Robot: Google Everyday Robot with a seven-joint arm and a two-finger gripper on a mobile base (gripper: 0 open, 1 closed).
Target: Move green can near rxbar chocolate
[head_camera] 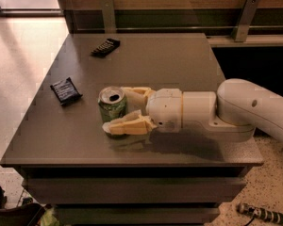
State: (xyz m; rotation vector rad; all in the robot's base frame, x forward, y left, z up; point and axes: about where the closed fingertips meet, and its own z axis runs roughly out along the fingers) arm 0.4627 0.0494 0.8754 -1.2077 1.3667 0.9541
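The can (112, 105) stands upright on the bench (179, 55), towards its front. The pincer (117, 108) reaches around it from the right; whether it clamps the can cannot be told. The rxbar (105, 46) lies well apart at the rear. The frame edge cuts off the arm (254, 108).

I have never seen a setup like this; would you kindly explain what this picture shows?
This is one camera view, looking down at a grey table; where the camera sits is not known. The white arm reaching in from the picture's right belongs to a mobile robot, and its yellowish claw sits around an upright green can, which rests on the table. Farther back lies a slim black rxbar chocolate; left of the can in the picture lies a wider dark packet.
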